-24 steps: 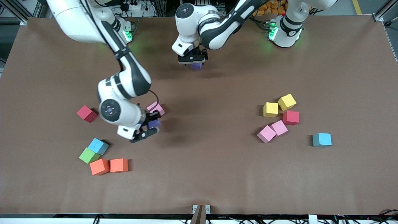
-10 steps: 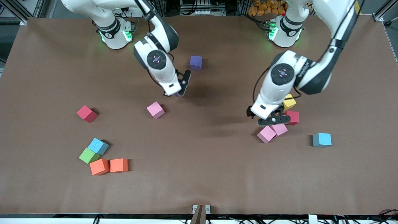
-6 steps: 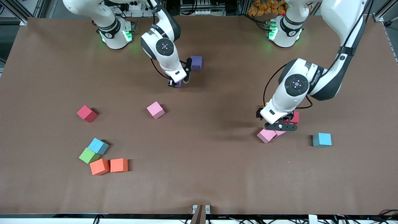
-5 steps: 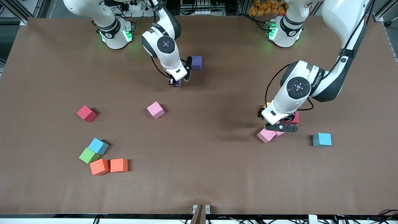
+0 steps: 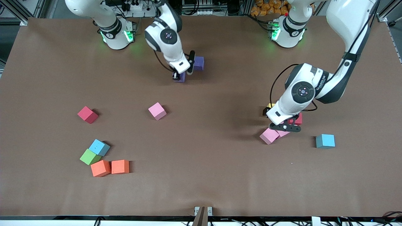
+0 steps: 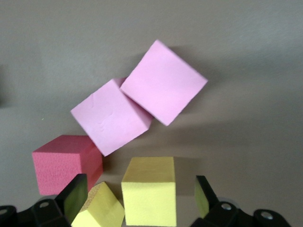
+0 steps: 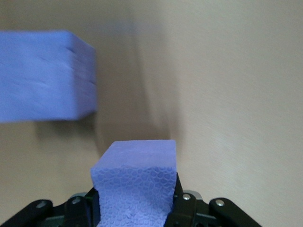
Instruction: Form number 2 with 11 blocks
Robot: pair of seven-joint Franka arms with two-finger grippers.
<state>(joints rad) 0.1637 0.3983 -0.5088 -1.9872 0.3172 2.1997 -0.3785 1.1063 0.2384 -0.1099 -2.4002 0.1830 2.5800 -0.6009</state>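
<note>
My right gripper (image 5: 182, 70) is shut on a purple block (image 7: 135, 184), low over the table beside a second purple block (image 5: 198, 63) that rests near the robots' bases. My left gripper (image 6: 139, 198) is open over a cluster of blocks toward the left arm's end. A yellow block (image 6: 149, 189) sits between its fingers (image 6: 75, 196), untouched. Beside that block lie another yellow block (image 6: 99, 208), a red one (image 6: 61, 163) and two pink ones (image 6: 111, 116) (image 6: 163, 87). No number 2 shows in any view.
A light blue block (image 5: 325, 141) lies alone near the cluster. Toward the right arm's end lie a red block (image 5: 87, 114), a pink block (image 5: 157, 110), and a group of light blue (image 5: 99, 147), green (image 5: 90, 157) and two orange blocks (image 5: 100, 168) (image 5: 120, 166).
My right gripper has carried its purple block up the table to beside the other purple block. My left gripper has shifted over the cluster and stayed open.
</note>
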